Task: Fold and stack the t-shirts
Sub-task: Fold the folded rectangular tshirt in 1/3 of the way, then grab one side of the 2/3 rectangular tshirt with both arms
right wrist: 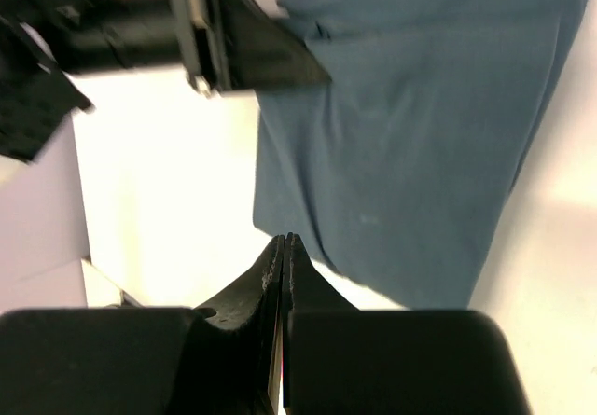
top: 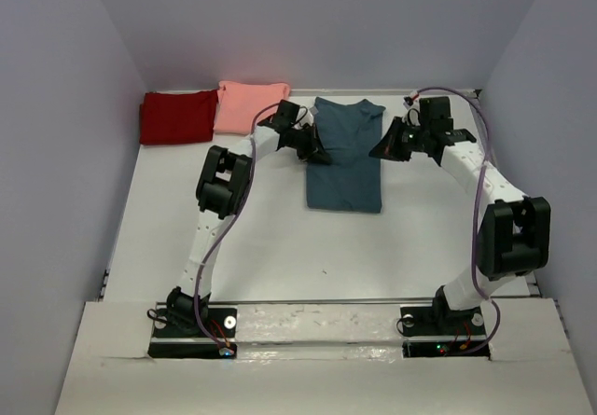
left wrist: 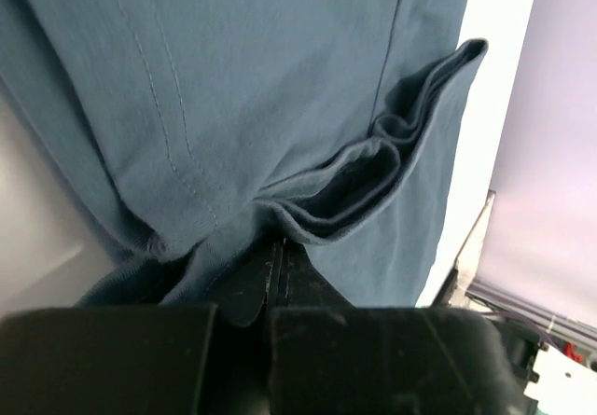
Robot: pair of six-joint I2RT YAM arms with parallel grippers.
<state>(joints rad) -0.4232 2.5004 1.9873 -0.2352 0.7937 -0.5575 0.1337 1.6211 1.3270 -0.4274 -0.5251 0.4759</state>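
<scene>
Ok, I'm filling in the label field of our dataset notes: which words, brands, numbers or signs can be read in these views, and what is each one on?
None: no readable text in any view.
The teal-blue t-shirt, the dark red t-shirt and the salmon-pink t-shirt show no print or tag.
The arm bases show only small lights.

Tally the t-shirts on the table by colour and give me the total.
dark teal-blue t-shirt: 1
dark red t-shirt: 1
salmon-pink t-shirt: 1
Total: 3
</scene>
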